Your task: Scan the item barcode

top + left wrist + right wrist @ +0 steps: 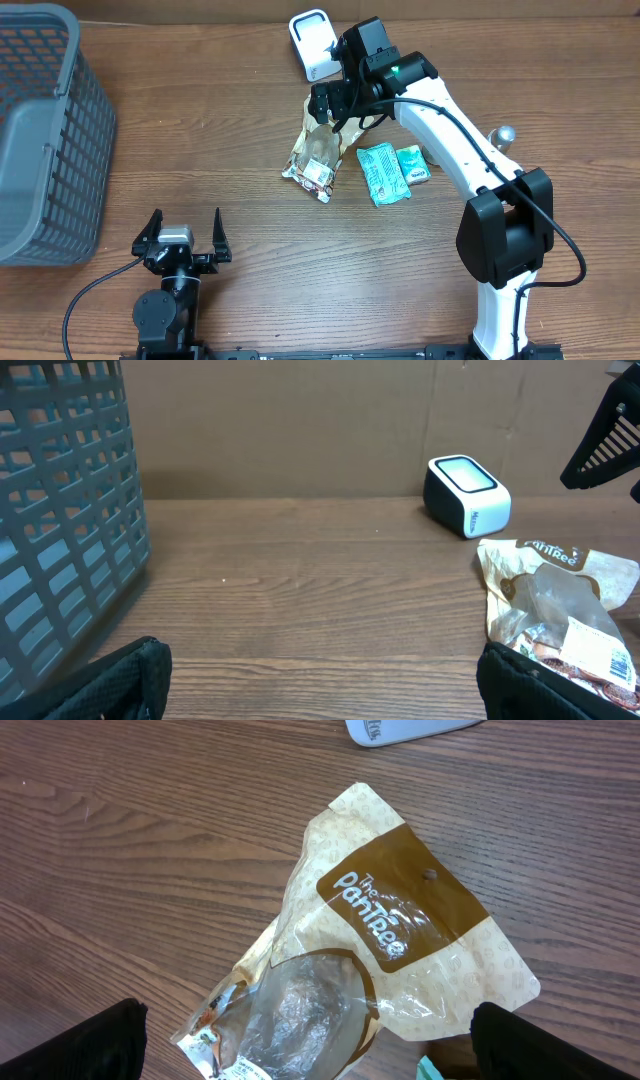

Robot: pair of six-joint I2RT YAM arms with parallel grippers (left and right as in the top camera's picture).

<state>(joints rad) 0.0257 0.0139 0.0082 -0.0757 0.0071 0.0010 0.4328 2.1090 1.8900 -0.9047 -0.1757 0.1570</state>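
Jaws on our right arm (pixel 440 120) gape wide, empty; we see the snack bag (pixel 390 920) lying between and beneath them.

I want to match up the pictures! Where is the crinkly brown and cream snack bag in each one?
Overhead: the brown and cream plastic snack bag lies just above the middle of the picture.
Left wrist: it lies at the right edge, in the lower half.
Right wrist: it fills the middle and lower middle.
Shared landmark: the white box-shaped scanner sits just beyond the bag in every view.
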